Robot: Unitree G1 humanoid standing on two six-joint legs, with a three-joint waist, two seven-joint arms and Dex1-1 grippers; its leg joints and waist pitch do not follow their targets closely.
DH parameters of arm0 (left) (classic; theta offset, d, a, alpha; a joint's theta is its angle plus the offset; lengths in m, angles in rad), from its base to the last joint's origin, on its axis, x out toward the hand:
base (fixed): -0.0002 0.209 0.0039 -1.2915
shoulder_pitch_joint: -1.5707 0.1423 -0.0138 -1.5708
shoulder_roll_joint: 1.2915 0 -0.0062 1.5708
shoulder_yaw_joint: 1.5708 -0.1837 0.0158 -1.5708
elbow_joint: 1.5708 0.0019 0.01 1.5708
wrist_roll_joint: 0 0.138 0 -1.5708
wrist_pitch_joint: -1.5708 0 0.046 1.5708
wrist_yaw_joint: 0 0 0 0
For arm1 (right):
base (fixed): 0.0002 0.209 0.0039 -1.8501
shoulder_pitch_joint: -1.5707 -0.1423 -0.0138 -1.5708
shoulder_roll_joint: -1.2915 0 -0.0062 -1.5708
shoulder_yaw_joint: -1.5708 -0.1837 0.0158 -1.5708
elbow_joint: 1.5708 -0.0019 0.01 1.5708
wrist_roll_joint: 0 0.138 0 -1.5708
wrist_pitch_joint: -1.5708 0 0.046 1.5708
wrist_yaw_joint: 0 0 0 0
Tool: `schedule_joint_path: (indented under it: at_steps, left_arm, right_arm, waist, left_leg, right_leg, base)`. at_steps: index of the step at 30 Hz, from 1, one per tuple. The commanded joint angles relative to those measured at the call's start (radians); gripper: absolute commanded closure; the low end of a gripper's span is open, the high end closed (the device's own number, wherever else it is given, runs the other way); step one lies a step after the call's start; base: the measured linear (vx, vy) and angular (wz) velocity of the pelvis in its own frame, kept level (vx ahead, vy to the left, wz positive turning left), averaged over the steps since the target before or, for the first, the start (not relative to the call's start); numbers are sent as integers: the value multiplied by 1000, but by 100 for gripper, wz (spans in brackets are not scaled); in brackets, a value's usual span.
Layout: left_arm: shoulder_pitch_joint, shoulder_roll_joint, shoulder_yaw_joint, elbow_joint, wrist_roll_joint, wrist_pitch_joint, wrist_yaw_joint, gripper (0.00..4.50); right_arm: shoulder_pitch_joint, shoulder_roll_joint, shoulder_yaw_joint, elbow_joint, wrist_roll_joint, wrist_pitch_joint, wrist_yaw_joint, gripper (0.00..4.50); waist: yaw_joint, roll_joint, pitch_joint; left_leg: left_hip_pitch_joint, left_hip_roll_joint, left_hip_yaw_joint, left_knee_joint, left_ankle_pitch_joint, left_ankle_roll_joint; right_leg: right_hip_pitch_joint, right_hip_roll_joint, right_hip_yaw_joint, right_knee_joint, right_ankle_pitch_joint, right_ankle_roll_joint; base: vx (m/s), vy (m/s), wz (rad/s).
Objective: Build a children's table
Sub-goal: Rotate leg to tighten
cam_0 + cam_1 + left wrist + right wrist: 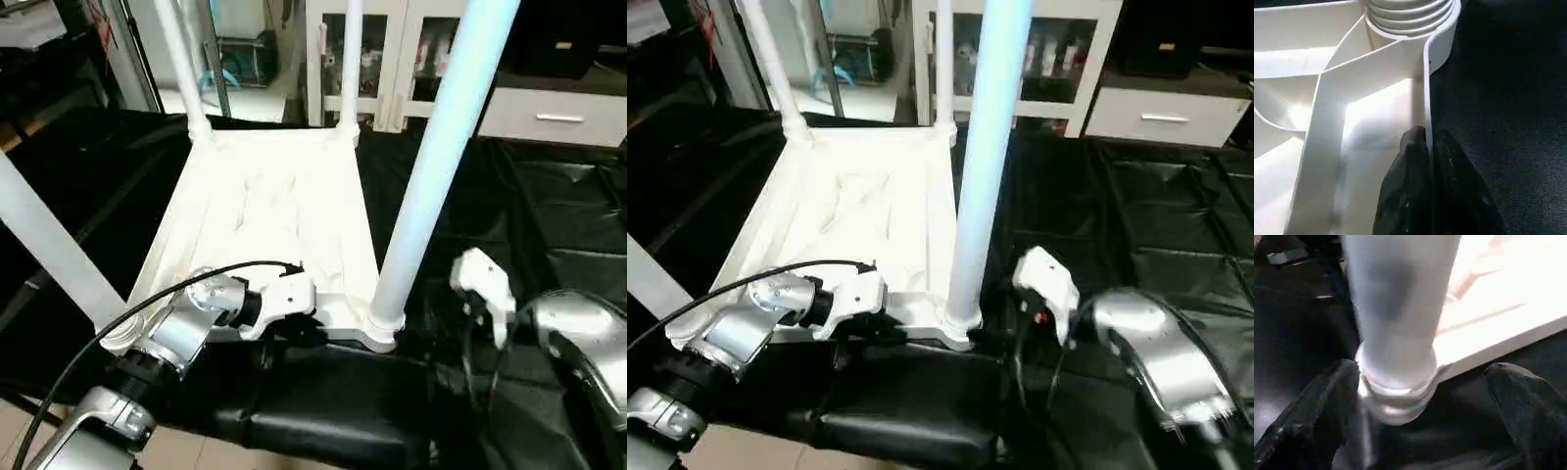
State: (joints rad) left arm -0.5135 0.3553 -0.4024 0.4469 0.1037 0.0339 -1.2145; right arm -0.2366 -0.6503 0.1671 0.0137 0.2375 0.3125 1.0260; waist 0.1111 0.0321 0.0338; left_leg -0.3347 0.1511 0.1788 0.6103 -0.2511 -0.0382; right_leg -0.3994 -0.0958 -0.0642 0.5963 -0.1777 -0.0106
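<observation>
The children's table lies upside down on a black mat. Its white ribbed top (274, 215) faces up, and long white legs rise from its corner sockets. The near right leg (431, 176) and the near left leg (49, 245) stand closest to me. The two far legs (186, 69) (350, 64) stand at the back. My left gripper (1429, 139) is shut on the top's thin near rim (1426, 88), one black finger on each side of it. My right gripper (1422, 368) is open, its fingers (1327, 396) standing on either side of the near right leg's base.
The black mat (549, 215) spreads wide to the right of the table. A white cabinet with glass doors (392, 59) and a white drawer front (549, 113) stand behind. Bare floor (196, 452) shows below the mat's near edge.
</observation>
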Motion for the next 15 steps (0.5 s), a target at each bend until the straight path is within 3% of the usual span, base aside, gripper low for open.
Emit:
schedule_joint_path:
  at_steps: [1, 6, 7, 11, 15]
  left_arm:
    - [22, -24, -27, -4, -23, -1, 0, 450]
    - [30, -21, -21, -16, -21, 10, 5, 450]
    - [31, -20, -20, -16, -21, 10, 5, 450]
    - [31, -9, -11, -15, -18, 10, 5, 450]
    - [32, -8, -8, -21, -17, 16, 8, 450]
  right_arm:
    - [-20, 9, 20, 19, -12, -12, 0, 2]
    - [-52, 33, 44, 60, 0, -22, 41, 2]
    - [-54, 35, 45, 64, 3, -24, 50, 2]
    - [-69, 42, 70, 90, -8, -48, 93, 2]
    - [-89, 55, 79, 121, -16, -61, 95, 2]
  waist:
    - [-8, -38, -47]
    - [-6, -40, -43]
    - [-7, -45, -44]
    - [-6, -45, -46]
    - [-7, -51, -43]
  left_leg:
    - [-6, 79, -23, -77, -27, 110]
    - [-8, 80, -25, -80, -53, 108]
    - [-7, 81, -24, -80, -53, 106]
    - [-8, 80, -25, -77, -16, 122]
    - [-9, 80, -24, -78, -29, 121]
  right_leg:
    - [44, -73, 51, -53, -167, -239]
    - [43, -76, 50, -60, -235, -228]
    - [43, -76, 51, -59, -233, -226]
    - [43, -75, 50, -51, -182, -235]
    - [42, -76, 50, -55, -214, -234]
  base:
    - [0, 0, 0]
    - [0, 0, 0]
    - [0, 0, 0]
    - [0, 0, 0]
    - [0, 0, 0]
